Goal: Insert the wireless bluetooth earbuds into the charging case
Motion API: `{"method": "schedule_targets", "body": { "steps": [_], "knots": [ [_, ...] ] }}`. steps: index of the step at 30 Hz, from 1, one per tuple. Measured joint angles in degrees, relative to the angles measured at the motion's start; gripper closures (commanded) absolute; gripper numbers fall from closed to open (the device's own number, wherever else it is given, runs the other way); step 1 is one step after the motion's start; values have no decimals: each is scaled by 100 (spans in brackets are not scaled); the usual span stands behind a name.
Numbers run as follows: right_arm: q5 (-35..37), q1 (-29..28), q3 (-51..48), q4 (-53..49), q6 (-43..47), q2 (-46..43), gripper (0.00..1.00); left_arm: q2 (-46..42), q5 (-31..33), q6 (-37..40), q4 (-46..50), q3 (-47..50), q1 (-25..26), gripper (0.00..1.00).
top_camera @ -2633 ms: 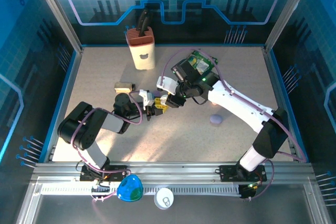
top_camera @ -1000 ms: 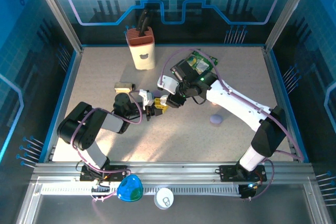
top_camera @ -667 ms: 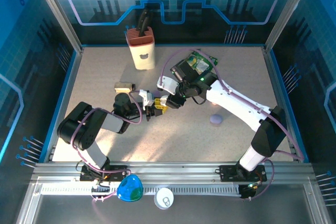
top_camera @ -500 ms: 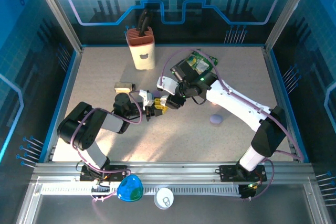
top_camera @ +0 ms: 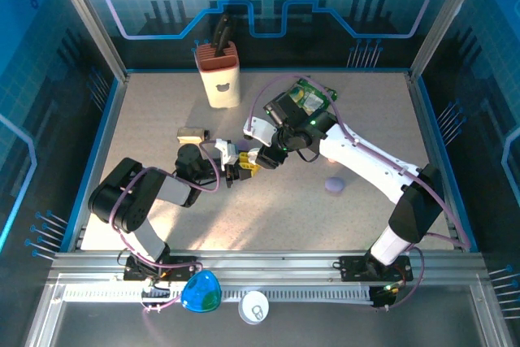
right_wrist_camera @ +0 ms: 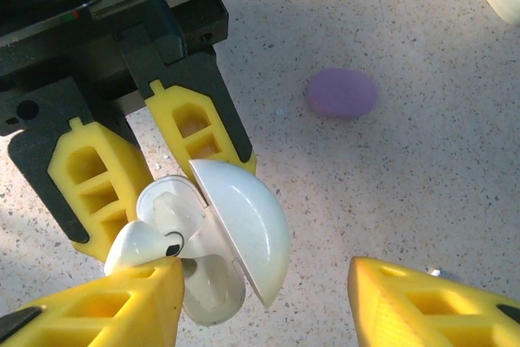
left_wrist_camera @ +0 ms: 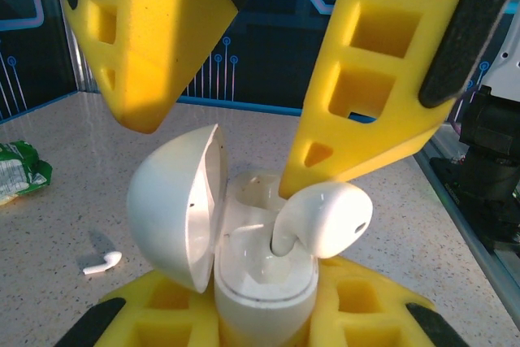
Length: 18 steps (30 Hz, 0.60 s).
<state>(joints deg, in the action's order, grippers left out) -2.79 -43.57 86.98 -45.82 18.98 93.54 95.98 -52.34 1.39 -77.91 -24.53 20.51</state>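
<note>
My left gripper (left_wrist_camera: 264, 318) is shut on the white charging case (left_wrist_camera: 264, 282), which stands upright with its lid (left_wrist_camera: 175, 205) swung open. A white earbud (left_wrist_camera: 325, 219) sits with its stem in one slot of the case and its head sticking out. My right gripper (right_wrist_camera: 268, 298) hangs open over the case, and its left finger (right_wrist_camera: 97, 306) touches the earbud (right_wrist_camera: 138, 245). A second white earbud (left_wrist_camera: 101, 262) lies on the table behind the case. From above, both grippers (top_camera: 236, 170) (top_camera: 258, 156) meet at mid-table.
A purple oval pebble (top_camera: 334, 185) (right_wrist_camera: 341, 93) lies on the table right of the grippers. At the back stand a beige holder (top_camera: 220, 77) and a green packet (top_camera: 313, 97). A small tan box (top_camera: 191, 132) sits by the left arm.
</note>
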Motion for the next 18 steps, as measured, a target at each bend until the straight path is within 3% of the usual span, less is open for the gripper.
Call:
{"method": "schedule_targets", "body": {
  "steps": [18],
  "knots": [
    [15, 52, -188, -87, -103, -203, 43, -2, 0, -116, -70, -2, 0, 88]
  ]
}}
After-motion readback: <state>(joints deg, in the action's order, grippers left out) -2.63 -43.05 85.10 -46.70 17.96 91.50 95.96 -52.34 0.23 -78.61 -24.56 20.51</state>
